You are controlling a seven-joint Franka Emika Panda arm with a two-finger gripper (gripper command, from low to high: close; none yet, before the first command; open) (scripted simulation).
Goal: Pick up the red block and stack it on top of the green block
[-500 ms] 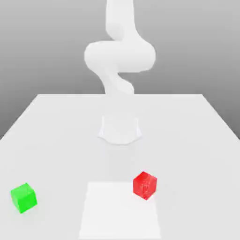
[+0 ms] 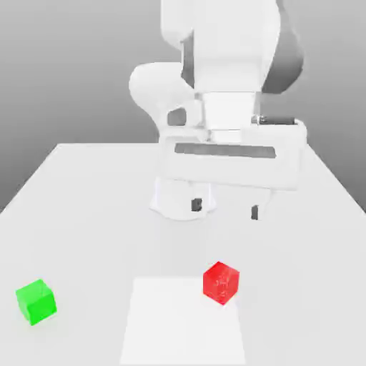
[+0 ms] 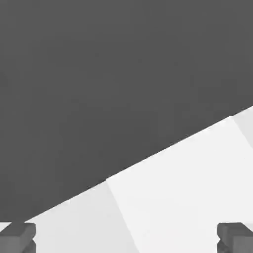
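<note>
Exterior view, read from its left to its right: the green block [image 2: 36, 302] sits on the white table [image 2: 86, 207] near the front corner on that side, resting flat and untouched. Further toward the right, well apart from it, the red block [image 2: 221, 282] rests on the table at the far corner of a paler square patch [image 2: 179, 329], turned slightly so that one edge faces the camera. Above and behind the red block hangs the gripper [image 2: 225, 209], carried on the white arm [image 2: 229, 64]; its two dark fingertips [image 2: 254, 212] stand wide apart, holding nothing, and the hand view confirms this, with one fingertip at each lower corner and bare table between them. The gripper is clear of the red block and raised above it, so the step in hand appears to be the approach. To do it well, bring the hand forward until the red block lies midway between the fingertips, rotate the wrist so the fingers meet two opposite flat faces and not the corners, then descend straight down and close low on the cube. A skewed closure would likely push the block aside.
</note>
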